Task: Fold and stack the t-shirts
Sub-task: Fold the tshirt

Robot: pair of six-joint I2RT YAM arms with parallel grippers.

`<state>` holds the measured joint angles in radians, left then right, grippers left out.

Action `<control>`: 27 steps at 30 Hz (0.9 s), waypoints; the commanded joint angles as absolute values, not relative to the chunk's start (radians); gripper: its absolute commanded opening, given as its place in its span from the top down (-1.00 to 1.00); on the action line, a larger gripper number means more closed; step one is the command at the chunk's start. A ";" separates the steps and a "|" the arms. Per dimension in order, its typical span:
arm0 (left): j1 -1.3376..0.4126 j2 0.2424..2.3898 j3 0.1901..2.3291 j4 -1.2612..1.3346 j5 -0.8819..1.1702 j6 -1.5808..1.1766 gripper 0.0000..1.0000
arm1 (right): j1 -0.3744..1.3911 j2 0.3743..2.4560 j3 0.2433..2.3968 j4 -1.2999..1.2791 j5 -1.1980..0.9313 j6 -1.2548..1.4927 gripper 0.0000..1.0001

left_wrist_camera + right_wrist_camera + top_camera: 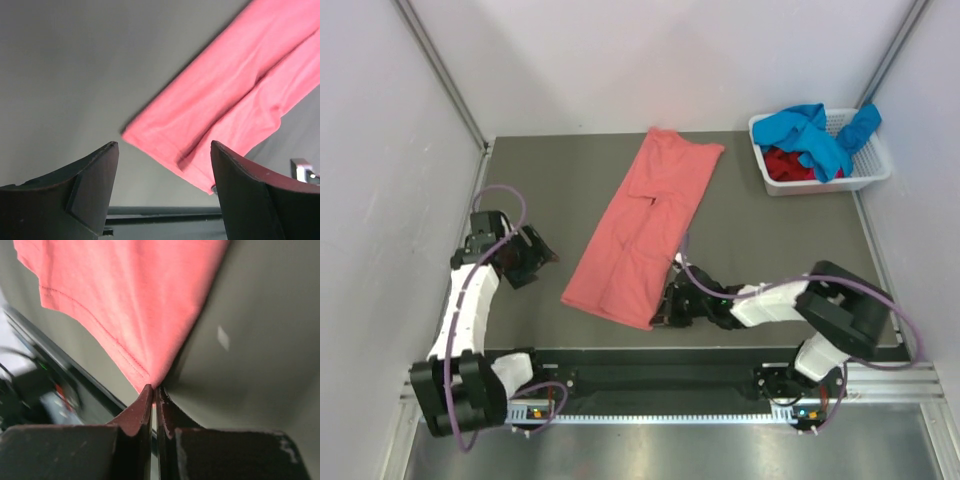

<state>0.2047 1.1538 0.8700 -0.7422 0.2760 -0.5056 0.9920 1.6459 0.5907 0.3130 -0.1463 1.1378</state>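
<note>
A salmon-pink t-shirt [645, 225] lies folded lengthwise on the dark table, running from the back middle to the near middle. My right gripper [665, 312] is shut on its near right corner [152, 377], the cloth pinched between the fingertips. My left gripper [542, 255] hangs open to the left of the shirt, apart from it; in the left wrist view the shirt's near edge [200, 150] lies ahead of the spread fingers [95, 170]. A bright blue t-shirt [815, 135] and a dark red t-shirt [785, 165] sit in the basket.
A white slotted basket [875, 170] stands at the back right corner of the table [540, 180]. White walls close in the left, back and right sides. The table's near rail [670, 375] runs along the front by the arm bases.
</note>
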 commanded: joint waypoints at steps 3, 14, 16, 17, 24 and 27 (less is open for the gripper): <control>0.021 0.985 0.720 -0.735 0.310 -0.615 -0.57 | 0.977 1.354 0.424 0.075 -0.241 0.858 1.00; -0.408 0.890 0.489 -0.644 0.286 -0.837 -0.36 | 0.956 0.753 0.127 -0.158 -0.207 0.952 1.00; -0.488 0.914 0.482 -0.655 0.256 -0.876 -0.35 | 0.954 0.695 0.112 -0.178 -0.196 0.976 1.00; -0.515 0.920 0.477 -0.657 0.229 -0.891 -0.33 | 0.954 0.684 0.109 -0.179 -0.186 0.982 1.00; -0.676 1.008 0.420 -0.558 0.186 -1.021 -0.06 | 0.954 0.686 0.106 -0.184 -0.190 1.000 1.00; -0.690 1.034 0.400 -0.516 0.184 -1.034 -0.03 | 0.954 0.661 0.117 -0.215 -0.173 1.000 1.00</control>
